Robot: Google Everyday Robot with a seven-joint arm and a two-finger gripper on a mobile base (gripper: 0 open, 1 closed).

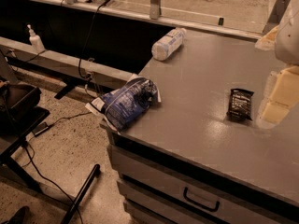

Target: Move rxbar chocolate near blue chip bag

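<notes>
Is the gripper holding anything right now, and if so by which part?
Nothing is held, as far as shows. The gripper hangs just right of the chocolate bar, which lies flat on the table, apart from it.

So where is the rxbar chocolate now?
The rxbar chocolate lies on the grey table, at right in the camera view, just beside the claw; the blue chip bag is far left.
</notes>
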